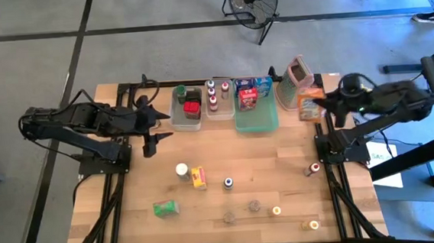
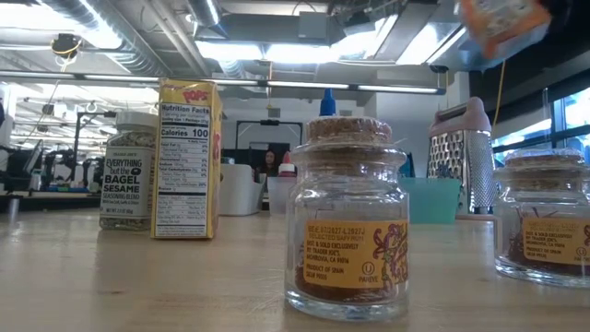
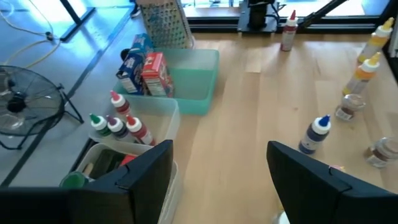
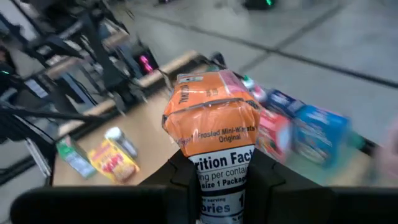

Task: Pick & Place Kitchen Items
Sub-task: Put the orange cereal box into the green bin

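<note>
My right gripper [image 4: 222, 180] is shut on an orange cereal box [image 4: 214, 124], held high over the table's right edge beside the metal grater [image 1: 298, 81]; the box also shows in the high view [image 1: 310, 103] and the low view [image 2: 502, 23]. My left gripper [image 3: 217, 180] hovers open and empty at the table's left [image 1: 160, 129], near the clear tubs. Loose on the wood stand a white-capped jar [image 1: 182, 171], a yellow-red box [image 1: 199, 178], a green box [image 1: 165, 208], a blue-capped bottle [image 1: 228, 183] and two small cork-topped jars [image 2: 355, 221]. My right gripper pinches the orange box between its two fingers [image 4: 186, 171], on the two broad faces of its near end [image 4: 221, 165]. The fingers come from the table's right side, slanting slightly down. The box is lifted clear of the table, and its far end sticks out beyond the fingertips.
At the far edge stand a clear tub [image 1: 186, 108] with a red item, a clear tub of spice bottles [image 3: 124, 124] and a green tray [image 3: 199, 81] with red and blue boxes. A small bottle [image 1: 313, 168] stands near the right edge. Bare wood lies mid-table.
</note>
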Robot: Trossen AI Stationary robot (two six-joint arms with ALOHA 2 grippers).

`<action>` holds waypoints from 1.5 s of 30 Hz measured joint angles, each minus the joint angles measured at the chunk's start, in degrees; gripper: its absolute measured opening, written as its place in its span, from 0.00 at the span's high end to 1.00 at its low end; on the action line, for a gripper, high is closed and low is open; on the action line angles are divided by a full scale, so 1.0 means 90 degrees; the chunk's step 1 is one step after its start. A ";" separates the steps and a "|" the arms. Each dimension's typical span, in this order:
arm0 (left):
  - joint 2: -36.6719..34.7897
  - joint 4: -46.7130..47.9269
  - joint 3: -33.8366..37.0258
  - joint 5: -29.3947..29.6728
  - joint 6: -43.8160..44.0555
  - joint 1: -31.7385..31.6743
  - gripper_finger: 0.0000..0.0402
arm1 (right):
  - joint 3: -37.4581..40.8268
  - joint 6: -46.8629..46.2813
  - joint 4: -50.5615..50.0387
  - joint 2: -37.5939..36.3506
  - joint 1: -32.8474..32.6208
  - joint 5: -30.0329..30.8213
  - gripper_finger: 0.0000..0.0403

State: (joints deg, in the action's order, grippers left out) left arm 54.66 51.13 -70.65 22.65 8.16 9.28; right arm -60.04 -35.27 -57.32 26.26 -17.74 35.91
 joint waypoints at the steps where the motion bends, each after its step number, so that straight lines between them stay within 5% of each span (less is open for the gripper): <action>1: 0.0009 -0.0003 0.0000 0.0035 0.0000 0.0000 0.36 | 0.0377 0.0162 0.0396 -0.0099 0.0000 0.0006 0.81; 8: 0.0055 0.0015 0.0000 0.0042 -0.0352 0.0000 0.36 | 0.2414 0.0738 0.2832 -0.0162 0.0021 0.0534 0.81; 15: 0.0053 0.0018 0.0000 0.0033 -0.1285 -0.0060 0.36 | 0.3521 0.1115 0.4693 0.0097 0.0625 0.0651 0.81; 19: 0.0053 0.0090 0.0000 -0.0091 -0.1573 -0.0316 0.36 | 0.3750 0.1036 0.5211 0.0370 0.1279 0.0027 0.81; 32: 0.0053 0.0575 0.0000 -0.0957 -0.1313 -0.1312 0.36 | 0.3765 0.1208 0.6077 0.1987 0.3860 -0.3467 0.81; 45: 0.0053 0.0888 0.0005 -0.1092 -0.1480 -0.1350 0.36 | 0.3763 0.1704 0.5914 0.2381 0.5471 -0.3394 0.81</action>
State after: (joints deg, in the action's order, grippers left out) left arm 55.13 59.12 -70.61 12.82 -5.15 -2.87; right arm -26.17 -19.93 -4.10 47.69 31.50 5.37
